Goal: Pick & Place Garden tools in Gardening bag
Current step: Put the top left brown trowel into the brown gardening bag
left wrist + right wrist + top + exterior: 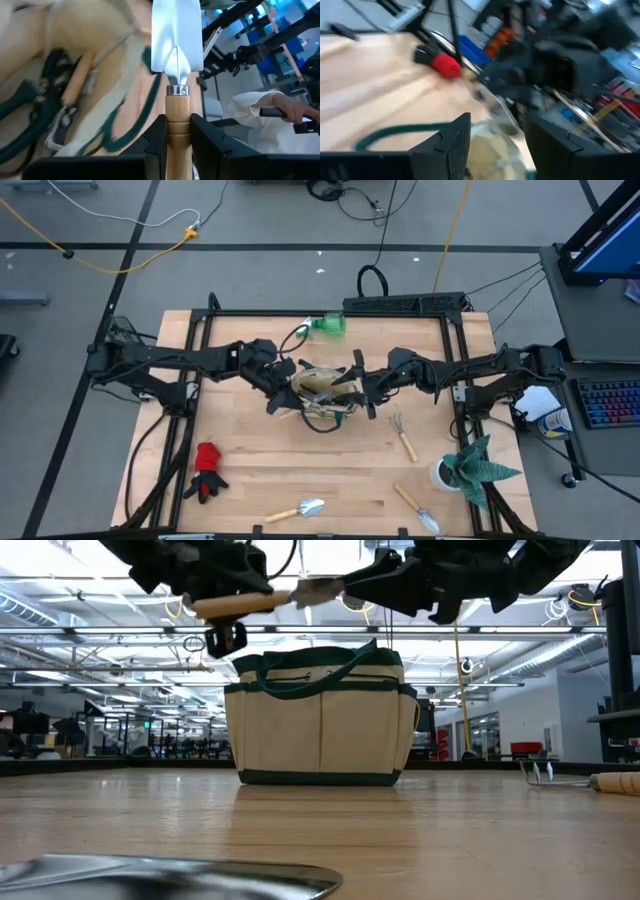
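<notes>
We see the left jaws (176, 137) clamped on the wooden handle of a trowel (177, 60), whose silver blade points straight ahead of them, over the open top of the gardening bag (322, 725). From bench height the trowel (262, 600) lies nearly level in the air, above the bag's rim, its blade toward the right jaws (365, 580).

The right jaws (495, 145) stand apart with nothing between them; we find them over the bag's far side from the left jaws, and a green handle loop (395, 132) shows just ahead of one finger. From above, both pairs of jaws meet over the bag (325, 390), the left jaws (283, 392) on one side and the right jaws (365, 385) on the other. Inside the bag, beside the left jaws, another wooden-handled tool (75, 82) already sits among the dark straps.

Well apart from both jaws, the other tools lie on the bench (250, 475): a red glove (207, 470) off on the left arm's side, a second trowel (297, 510) and a third trowel (417, 510) at the near edge, and a fork-rake (403, 437) close below the right arm. A green spray bottle (330, 326) lies beyond the bag at the far edge. A spiky potted plant (470, 470) stands at the right arm's near corner.

Past the left jaws, a person's white sleeve (260, 120) shows in the room beyond the bench.
</notes>
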Available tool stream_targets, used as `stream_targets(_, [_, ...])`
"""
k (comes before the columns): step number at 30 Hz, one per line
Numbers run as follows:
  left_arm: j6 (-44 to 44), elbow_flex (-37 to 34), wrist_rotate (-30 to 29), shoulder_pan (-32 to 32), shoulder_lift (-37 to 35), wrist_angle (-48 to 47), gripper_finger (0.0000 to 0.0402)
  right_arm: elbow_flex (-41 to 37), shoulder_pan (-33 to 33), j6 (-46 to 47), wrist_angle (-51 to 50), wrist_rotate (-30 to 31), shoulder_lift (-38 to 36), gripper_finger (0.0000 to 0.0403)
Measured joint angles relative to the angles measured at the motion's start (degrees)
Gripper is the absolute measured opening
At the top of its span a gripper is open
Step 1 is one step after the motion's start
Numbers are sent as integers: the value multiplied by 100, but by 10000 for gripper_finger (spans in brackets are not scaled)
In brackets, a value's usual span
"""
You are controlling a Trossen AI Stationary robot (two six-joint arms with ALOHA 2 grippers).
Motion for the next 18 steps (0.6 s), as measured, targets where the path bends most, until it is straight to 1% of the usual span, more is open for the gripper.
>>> stream_targets(3, [121, 2, 56, 109, -1, 16, 65, 2, 1, 3, -24, -343, 0, 176])
stream_targets(6, [222, 2, 212, 156, -2, 34, 65, 2, 13, 103, -2, -322, 0, 175])
stream_targets(9, [299, 2, 222, 157, -2, 80, 65, 2, 7, 194, 39, -322, -3, 174])
stream_targets(14, [460, 2, 228, 155, -2, 188, 65, 2, 7, 191, 240, -335, -4, 174])
stream_targets(18, [514, 3, 412, 101, -2, 200, 65, 2, 7, 115, 255, -327, -4, 174])
